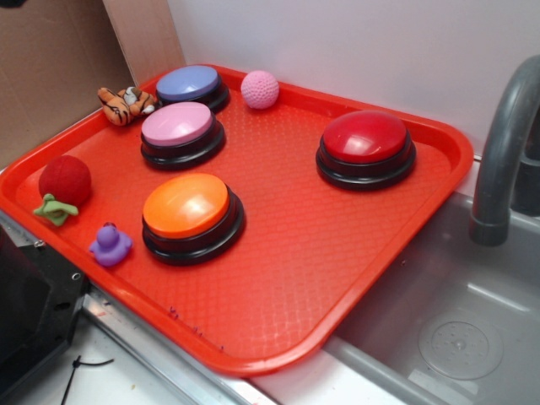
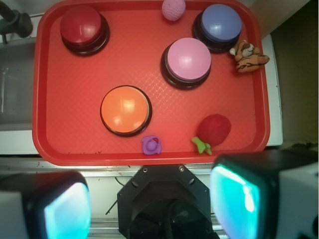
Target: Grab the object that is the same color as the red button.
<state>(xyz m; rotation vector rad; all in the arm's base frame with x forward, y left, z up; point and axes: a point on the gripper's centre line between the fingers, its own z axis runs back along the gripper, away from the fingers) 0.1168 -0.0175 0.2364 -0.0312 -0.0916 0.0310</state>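
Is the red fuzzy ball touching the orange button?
Apart. The wrist view shows bare tray between the red fuzzy ball and the orange button; the exterior view agrees.

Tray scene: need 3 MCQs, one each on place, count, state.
1. Where is the fuzzy red ball?
A. next to the red button
B. tray edge, near the purple duck
C. in the sink

2. How many dome buttons are on the tray?
A. three
B. four
C. five

3. The claw is:
A. open, holding nothing
B. shut on the ball
C. pressing the orange button

Key: 1 B, it sits by the purple duck, far from the red button. 2 B, red, orange, pink, blue. 3 A, fingers apart off the tray.
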